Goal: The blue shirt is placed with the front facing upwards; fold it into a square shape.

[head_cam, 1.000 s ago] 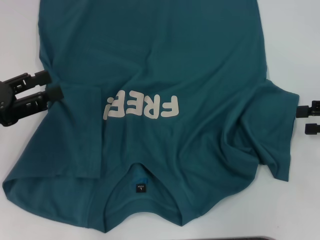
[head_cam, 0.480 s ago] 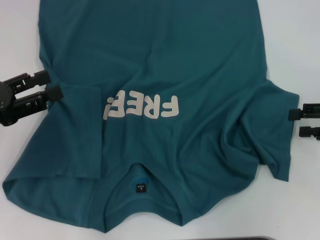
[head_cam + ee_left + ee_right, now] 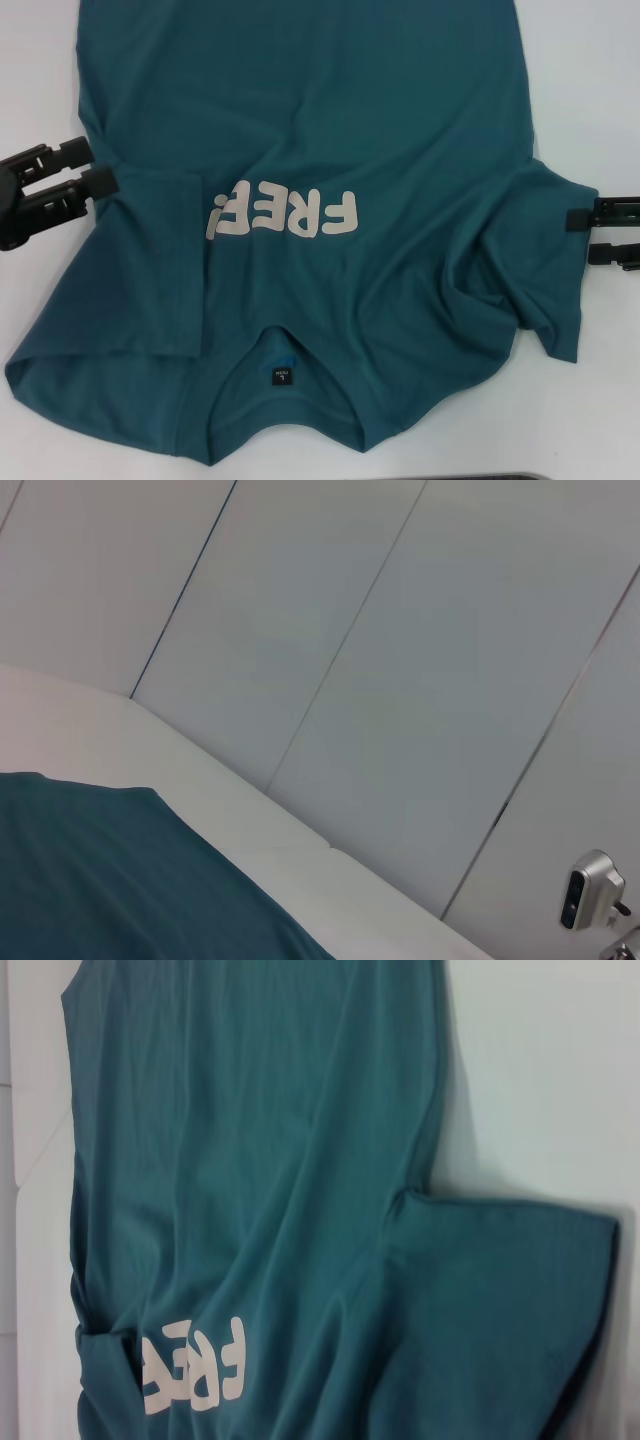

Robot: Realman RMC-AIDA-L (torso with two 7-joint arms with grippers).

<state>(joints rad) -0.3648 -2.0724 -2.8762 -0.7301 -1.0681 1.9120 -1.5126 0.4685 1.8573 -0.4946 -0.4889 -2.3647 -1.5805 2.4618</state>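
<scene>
Lettering "FREE" (image 3: 283,214) reads upside down on your blue shirt (image 3: 330,120); left gripper (image 3: 92,166) and right gripper (image 3: 584,238) jaws gape narrowly; only the wrist views show wall panels (image 3: 400,680).

The blue shirt (image 3: 330,130) runs off the head view at 12 o'clock, hiding its hem; the neck label (image 3: 281,376) print is too small to read.
</scene>
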